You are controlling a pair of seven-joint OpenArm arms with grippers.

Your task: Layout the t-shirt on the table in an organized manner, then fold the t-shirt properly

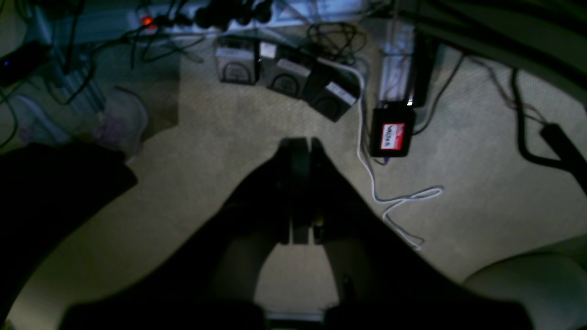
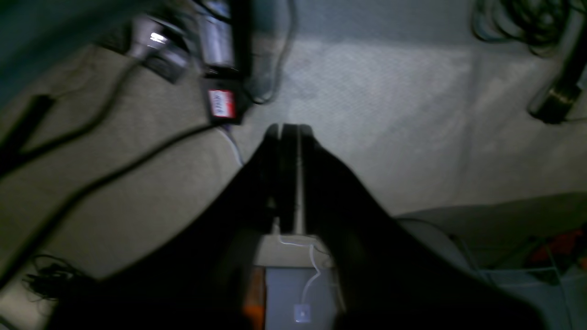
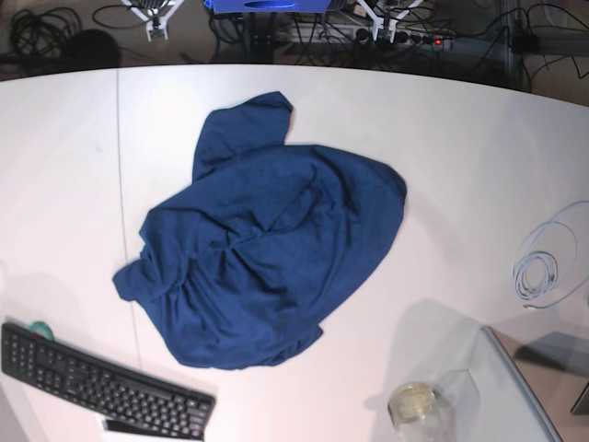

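We see the t-shirt [image 3: 262,244] lying crumpled in a loose heap near the middle of the table [image 3: 460,147], one sleeve or corner poking toward the far side, folds bunched at its near left. The thin dark seam [image 3: 118,129] of the tabletop runs just left of the heap and passes under its left edge. A black keyboard [image 3: 97,382] sits at the near left, apart from the cloth. A coil of white cable [image 3: 543,267] lies at the right edge, well apart from the shirt. A glass jar [image 3: 414,405] stands near the front, beside a glass panel [image 3: 515,387].

Only the tips of both arms show in the base view, at the top edge. The left gripper [image 1: 300,142] hangs over carpet [image 1: 220,137] strewn with cables and power bricks [image 1: 284,78], jaws together, nothing between them. The right gripper [image 2: 289,128] likewise hangs over the floor, jaws pressed together and holding nothing.
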